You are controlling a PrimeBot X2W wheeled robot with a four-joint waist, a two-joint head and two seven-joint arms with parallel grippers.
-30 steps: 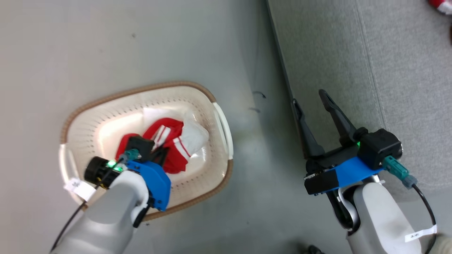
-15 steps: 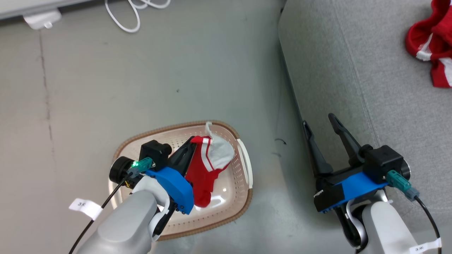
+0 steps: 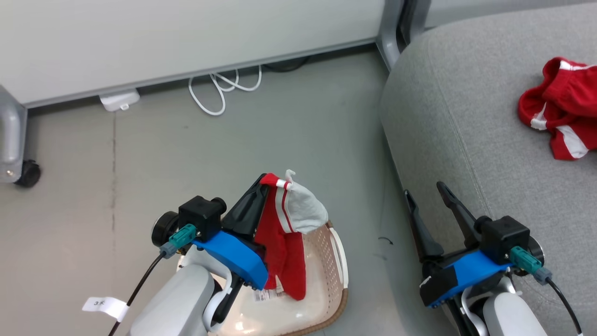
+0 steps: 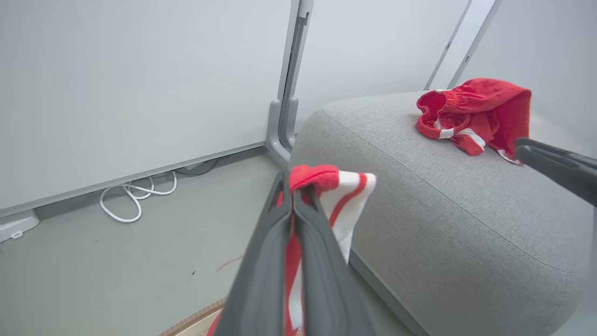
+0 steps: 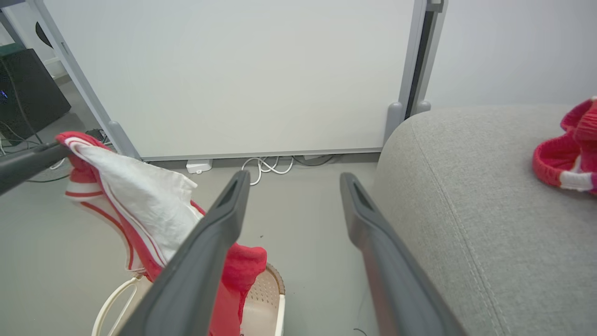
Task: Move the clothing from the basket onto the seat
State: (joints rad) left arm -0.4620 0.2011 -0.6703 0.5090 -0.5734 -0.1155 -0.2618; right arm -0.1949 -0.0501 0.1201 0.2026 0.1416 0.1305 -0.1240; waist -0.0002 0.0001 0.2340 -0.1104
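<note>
Beside the seat [image 3: 457, 130], the left gripper [image 3: 263, 184] clamps the soft white and red striped garment [image 3: 298, 212], which hangs limp. The perforated cream basket [image 3: 339, 261] stands there too, lower. The crumpled red garment [image 3: 557, 119] lies on the seat's grey woven fabric. The right gripper [image 3: 423, 189] is spread and empty at the seat's rounded edge.

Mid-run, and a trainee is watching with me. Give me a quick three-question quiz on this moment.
1. True or false: the right gripper is open and empty.
2. The striped garment, pinched by the left gripper, is: A) crumpled on the floor; B) hanging over the basket; C) draped over the right gripper.
3. Fill in: the red garment lies on the ____.
Key: 1 true; 2 B; 3 seat.
</note>
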